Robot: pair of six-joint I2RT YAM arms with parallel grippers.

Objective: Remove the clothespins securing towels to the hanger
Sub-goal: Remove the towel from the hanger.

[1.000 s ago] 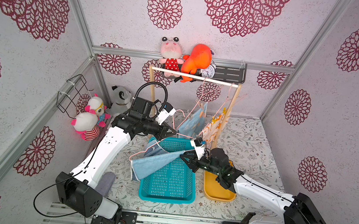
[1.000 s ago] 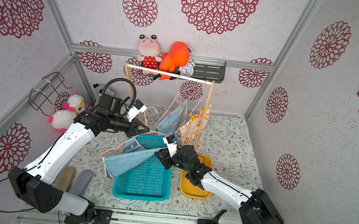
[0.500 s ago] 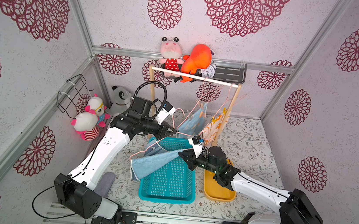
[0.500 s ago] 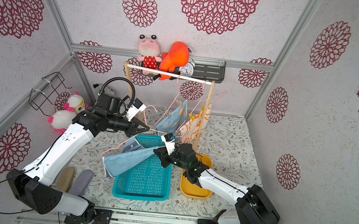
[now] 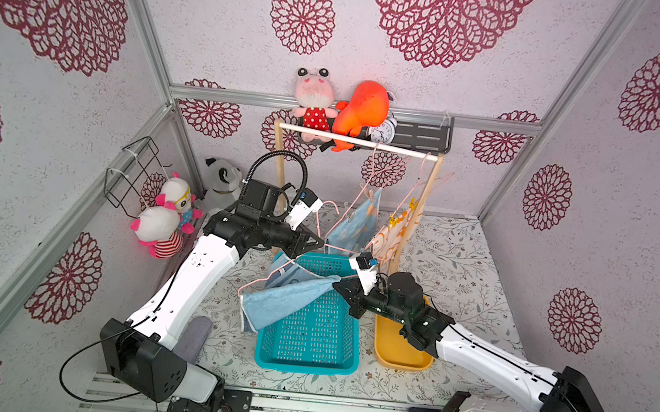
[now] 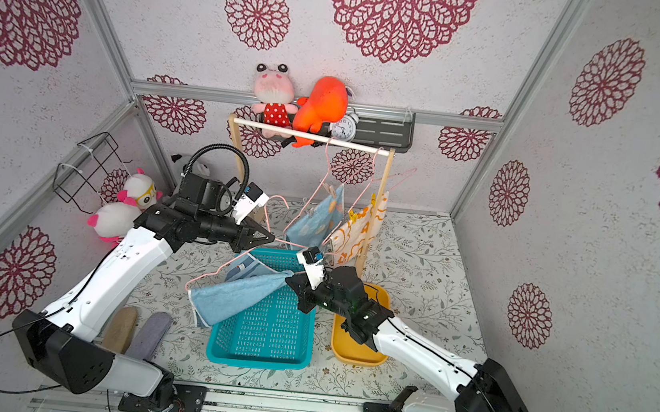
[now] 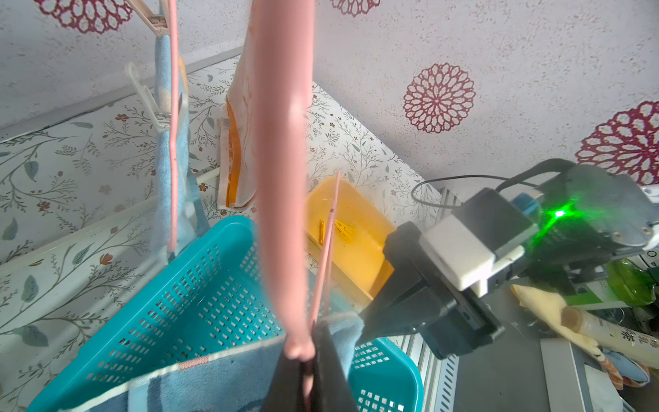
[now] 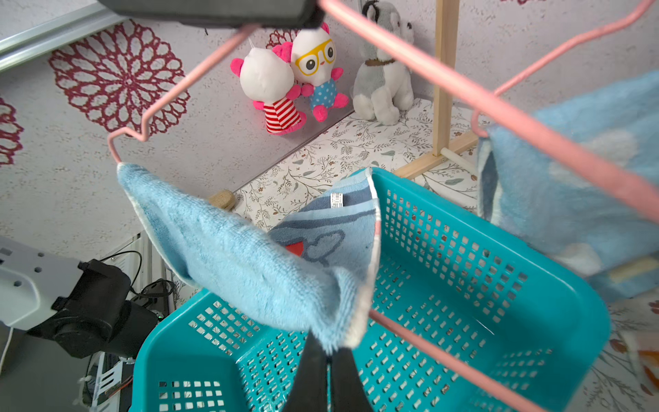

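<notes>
My left gripper [image 5: 319, 242] [image 7: 308, 356] is shut on a pink wire hanger [image 7: 285, 178] and holds it above the teal basket. A light blue towel [image 5: 285, 300] [image 8: 249, 264] drapes from this hanger. My right gripper [image 5: 337, 286] [image 8: 330, 353] is shut on the towel's corner. Two more towels hang on the rack behind, one blue [image 5: 353, 228] and one white with orange [image 5: 394, 232]. A beige clothespin [image 5: 369, 194] and a yellow clothespin [image 5: 412, 205] clip them to their hangers. Yellow clothespins [image 7: 342, 228] lie in the yellow tray.
The teal basket [image 5: 303, 363] stands under both grippers, and the yellow tray [image 5: 400, 360] is beside it under my right arm. The wooden rack [image 5: 430, 192] stands behind. Plush toys [image 5: 164, 219] sit by the left wall.
My right gripper has moved toward the hanging blue towel and closed on its corner. The left arm has kept the hanger still.
</notes>
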